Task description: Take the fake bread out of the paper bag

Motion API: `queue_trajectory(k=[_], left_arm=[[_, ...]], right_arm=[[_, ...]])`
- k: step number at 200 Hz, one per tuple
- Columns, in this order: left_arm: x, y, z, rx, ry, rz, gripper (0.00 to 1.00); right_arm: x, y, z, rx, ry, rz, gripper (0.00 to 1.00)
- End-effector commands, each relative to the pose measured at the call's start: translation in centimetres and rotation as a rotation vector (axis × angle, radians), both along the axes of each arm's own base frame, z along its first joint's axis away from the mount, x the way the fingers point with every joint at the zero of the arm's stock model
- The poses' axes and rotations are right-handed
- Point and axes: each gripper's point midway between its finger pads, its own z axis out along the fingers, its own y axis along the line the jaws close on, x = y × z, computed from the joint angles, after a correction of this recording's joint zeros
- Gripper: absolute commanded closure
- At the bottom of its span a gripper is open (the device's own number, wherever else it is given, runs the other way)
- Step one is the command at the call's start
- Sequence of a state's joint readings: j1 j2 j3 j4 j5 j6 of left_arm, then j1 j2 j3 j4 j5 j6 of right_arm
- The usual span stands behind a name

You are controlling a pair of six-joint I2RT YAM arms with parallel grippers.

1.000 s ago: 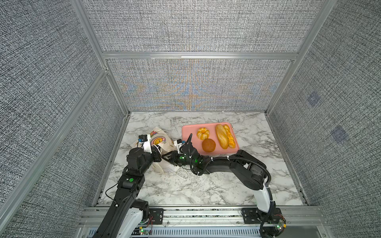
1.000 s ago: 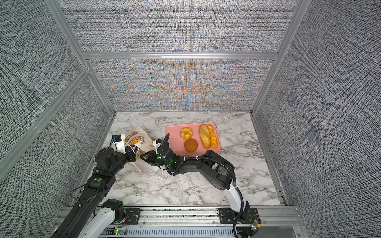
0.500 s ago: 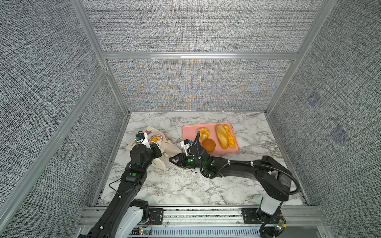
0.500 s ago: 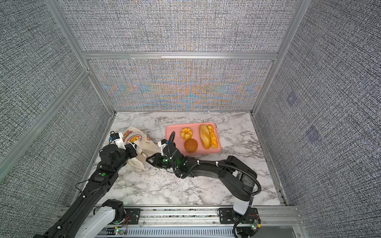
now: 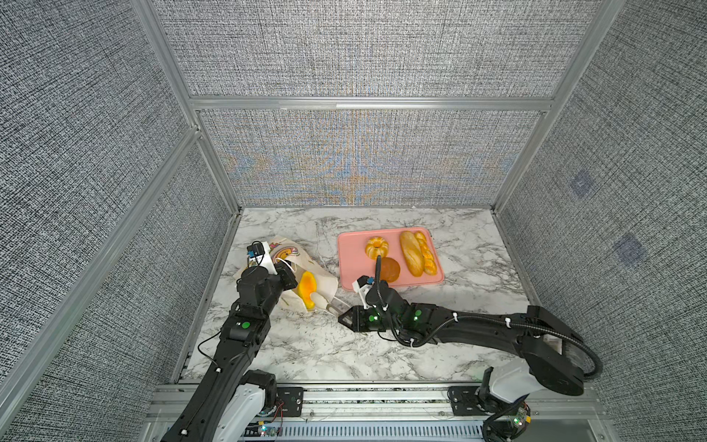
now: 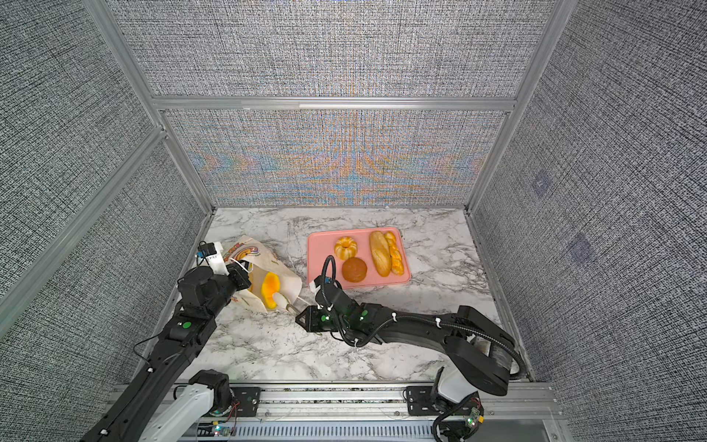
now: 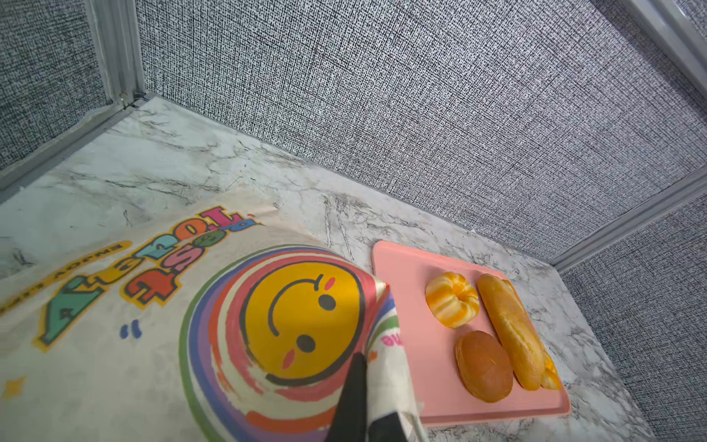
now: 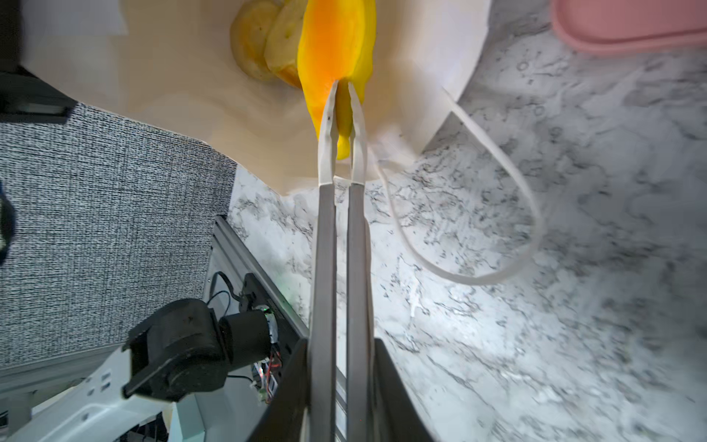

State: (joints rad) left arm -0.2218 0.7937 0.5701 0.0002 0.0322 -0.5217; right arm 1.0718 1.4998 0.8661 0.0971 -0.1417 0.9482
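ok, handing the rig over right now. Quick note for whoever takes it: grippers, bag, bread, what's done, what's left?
Left gripper: shut on the paper bag rim; bag tipped, mouth toward the right arm.
Right gripper: shut on the tongs, whose tips pinch a yellow bread at the bag mouth.
Done: four pieces on the pink tray: ring bun, dark bun, long loaf, twisted loaf.
Left: bring the pinched piece out. At least one more piece shows deeper inside; anything beyond it is hidden.
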Motion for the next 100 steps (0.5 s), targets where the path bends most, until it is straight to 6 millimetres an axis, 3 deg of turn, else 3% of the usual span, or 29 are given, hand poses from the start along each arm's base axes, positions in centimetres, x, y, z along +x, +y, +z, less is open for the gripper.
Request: queue_trajectory(k=[1, 50, 100], left_arm=[[-0.1, -1.0, 0.0, 0.033, -0.001, -0.068, 1.00], [-0.8, -1.7, -1.0, 0.033, 0.024, -0.116, 1.00], [0.2, 0.4, -0.2, 0.009, 0.013, 0.028, 1.00]], right_arm=[[0.3, -1.6, 0.8, -0.063, -0.078, 0.004, 1.00], [0.1, -3.9, 1.6, -0.136, -0.118, 0.021, 1.00], [-2.6, -5.0, 2.6, -0.124, -0.090, 0.092, 1.00]])
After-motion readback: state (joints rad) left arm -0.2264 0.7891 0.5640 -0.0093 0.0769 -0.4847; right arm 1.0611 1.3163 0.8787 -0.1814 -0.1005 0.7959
